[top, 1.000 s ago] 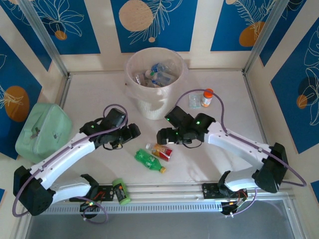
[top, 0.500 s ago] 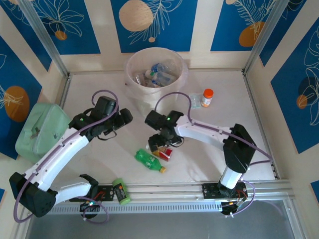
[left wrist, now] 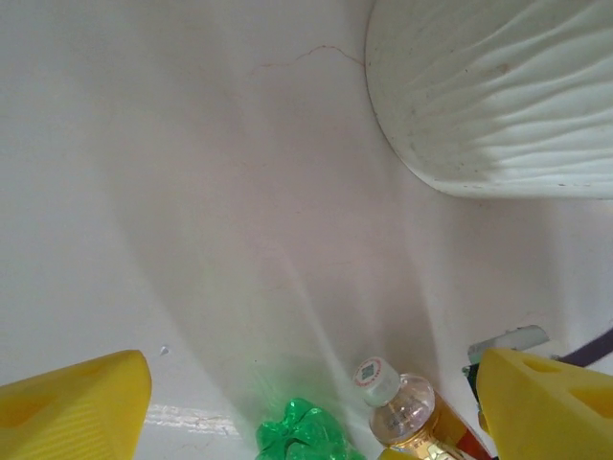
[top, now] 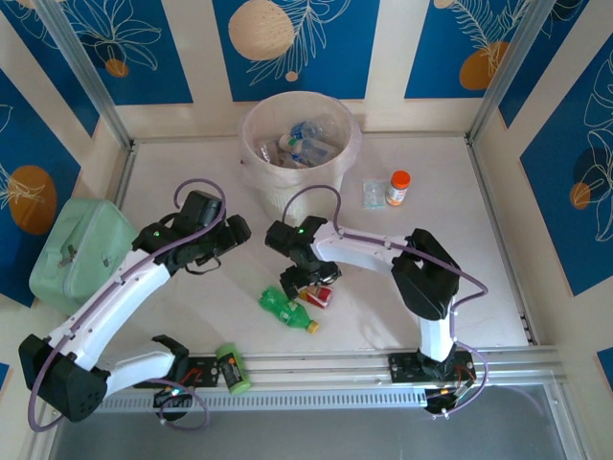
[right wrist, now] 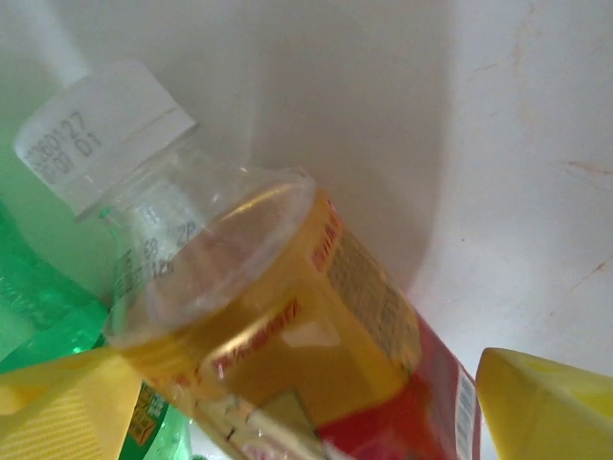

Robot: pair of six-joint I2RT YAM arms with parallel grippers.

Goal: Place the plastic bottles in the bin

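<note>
The white ribbed bin (top: 297, 153) stands at the back centre with several plastic bottles (top: 299, 144) inside; its wall (left wrist: 498, 96) fills the upper right of the left wrist view. A red-and-yellow-labelled bottle (top: 318, 296) and a green bottle (top: 285, 309) lie side by side on the table. My right gripper (top: 301, 282) is open and straddles the red-labelled bottle (right wrist: 287, 326), one yellow finger (right wrist: 546, 402) on each side, with the green bottle (right wrist: 38, 307) just left of it. My left gripper (top: 232, 234) is open and empty, left of both, seeing the white-capped bottle (left wrist: 402, 407) and the green one (left wrist: 306, 436).
A small orange-capped bottle (top: 397, 187) and a clear scrap (top: 373, 195) sit at the back right. A pale green box (top: 81, 251) stands at the left edge. A short green-and-black cylinder (top: 230, 369) lies by the front rail.
My right arm swung left and lowered its gripper over the red-labelled bottle. My left gripper drew back a little, up and to the left. Both bottles kept their places.
</note>
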